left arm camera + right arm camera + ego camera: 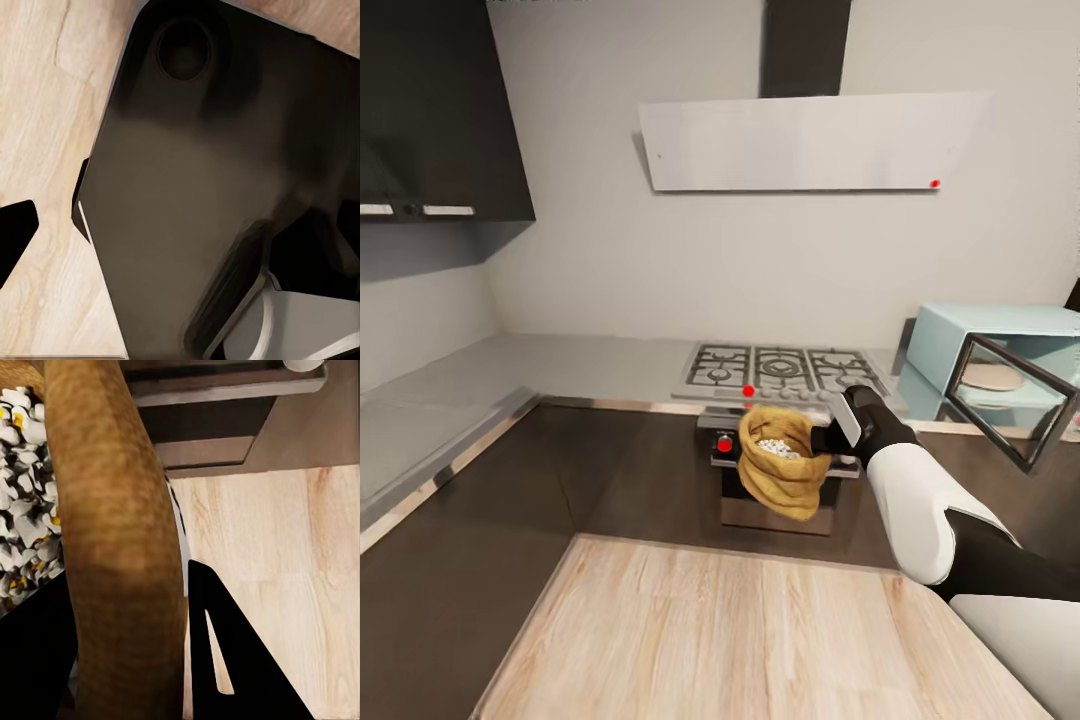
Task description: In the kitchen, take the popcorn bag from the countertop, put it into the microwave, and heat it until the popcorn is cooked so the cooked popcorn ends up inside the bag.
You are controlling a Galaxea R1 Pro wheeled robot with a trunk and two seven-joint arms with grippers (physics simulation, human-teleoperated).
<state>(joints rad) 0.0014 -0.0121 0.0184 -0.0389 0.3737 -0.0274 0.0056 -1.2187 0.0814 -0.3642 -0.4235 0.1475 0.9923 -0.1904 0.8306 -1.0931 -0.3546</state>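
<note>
Right gripper (pixel 822 440) was clamped on the rolled rim of the popcorn bag (pixel 785 472), one finger inside the mouth, one outside. Bag hung in the air over the wood floor (pixel 760 640), in front of the oven (pixel 780 480) and gas hob (pixel 780 372), white popped popcorn (pixel 22 510) visible inside. Microwave (pixel 1000 345) sat on the countertop (pixel 590 365) at far right, door (pixel 1015 400) swung open. Left gripper: cannot tell its state; the left wrist view showed a dark robot body part (pixel 217 187) over the floor.
</note>
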